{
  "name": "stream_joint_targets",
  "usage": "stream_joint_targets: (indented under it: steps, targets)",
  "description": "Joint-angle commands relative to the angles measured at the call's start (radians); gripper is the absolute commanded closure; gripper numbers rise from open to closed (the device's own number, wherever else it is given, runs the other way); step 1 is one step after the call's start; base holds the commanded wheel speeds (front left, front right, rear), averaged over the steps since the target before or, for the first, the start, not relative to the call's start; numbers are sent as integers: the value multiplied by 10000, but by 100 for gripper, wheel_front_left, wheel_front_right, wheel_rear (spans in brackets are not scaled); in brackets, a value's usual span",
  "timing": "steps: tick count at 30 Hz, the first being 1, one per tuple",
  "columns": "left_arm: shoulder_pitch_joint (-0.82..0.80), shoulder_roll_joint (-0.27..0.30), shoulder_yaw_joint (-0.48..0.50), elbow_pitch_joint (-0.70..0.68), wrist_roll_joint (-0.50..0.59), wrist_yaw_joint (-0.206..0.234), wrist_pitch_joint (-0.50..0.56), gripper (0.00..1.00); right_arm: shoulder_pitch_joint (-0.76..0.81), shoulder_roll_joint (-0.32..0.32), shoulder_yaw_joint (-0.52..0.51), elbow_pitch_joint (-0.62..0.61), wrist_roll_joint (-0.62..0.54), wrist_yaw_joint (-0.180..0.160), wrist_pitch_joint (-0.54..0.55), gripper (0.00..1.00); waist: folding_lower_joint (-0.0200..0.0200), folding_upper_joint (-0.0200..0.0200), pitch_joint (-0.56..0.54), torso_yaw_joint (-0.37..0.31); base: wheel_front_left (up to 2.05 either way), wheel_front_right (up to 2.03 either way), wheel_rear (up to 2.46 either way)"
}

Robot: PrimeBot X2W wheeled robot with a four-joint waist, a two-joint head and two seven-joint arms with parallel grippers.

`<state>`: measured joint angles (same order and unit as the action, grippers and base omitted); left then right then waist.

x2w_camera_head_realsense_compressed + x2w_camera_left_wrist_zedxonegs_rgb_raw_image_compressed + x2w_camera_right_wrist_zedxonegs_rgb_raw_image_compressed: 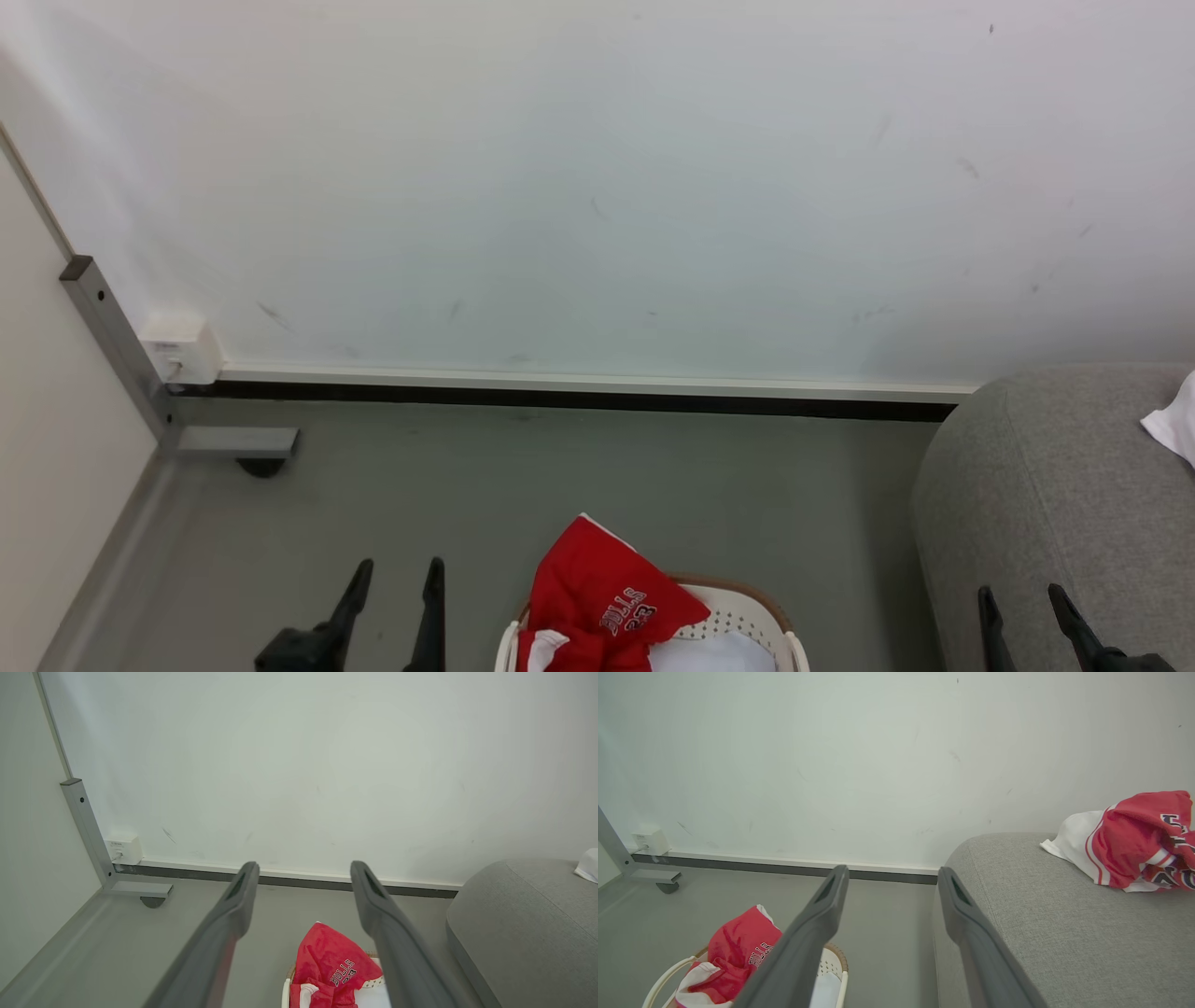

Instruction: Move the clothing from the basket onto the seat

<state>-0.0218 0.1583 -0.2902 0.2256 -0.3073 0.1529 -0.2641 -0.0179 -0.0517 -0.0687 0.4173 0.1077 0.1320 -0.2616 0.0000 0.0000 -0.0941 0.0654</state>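
- The left fingers (431, 607) pointed up the head view from its lower edge, the 2 spread apart with nothing between them and floor (560, 467) beneath.
- The right fingers (991, 625) rose likewise spread and empty, over the near end of the seat (1046, 485).
- The basket (747, 593) stood on the floor between the 2 pairs of fingers, nearer the left pair, just left of the seat's rounded end.
- Red clothing (597, 579) with "BULLS" lettering was heaped in the basket, peaking above its rim; something pale lay beside it inside.
- The head view caught only a white corner (1174, 425) of cloth on the seat; the right wrist view showed it as a bundle of red and white garments (1134, 844), right of and beyond the right fingertips.
- Beyond all the fingertips stood a pale wall (597, 187) with a dark skirting strip (560, 397); far left of the left fingers were a grey metal post (112, 336) and a white socket box (182, 350).
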Motion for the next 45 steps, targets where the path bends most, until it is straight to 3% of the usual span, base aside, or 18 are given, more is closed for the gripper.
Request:
stream_joint_targets:
  steps: [1, 13, 20, 37, 45]
  targets:
    - [97, -22, 80, 58, 180, -52, -6, 0, 13, 12, 25, -38, 69, -25, -41, 0, 0, 0, 10, -2, 0, 0, 0]
    - [-166, -352, 440, 218, 600, -492, -5, 0, -255, 9, 245, -195, 106, -25, -42, 0, 0, 0, 319, -260, 0, 0, 0]
    - [-1044, -474, -13, 956, 1004, -860, 22, 0, -620, 12, 511, -487, 134, -25, -42, 0, 0, 0, 946, -660, 0, 0, 0]
    - [-5926, -342, -2534, 4592, 3210, -2225, 2927, 0, -3166, 13, 1529, -1841, 713, -25, -41, 0, 0, 0, 5321, -2349, 0, 0, 0]
    - [-7125, -249, -2979, 6157, 3632, -2361, 3803, 0, -3860, 15, 1796, -2379, 1177, -25, -41, 0, 0, 0, 6705, -2934, 0, 0, 0]
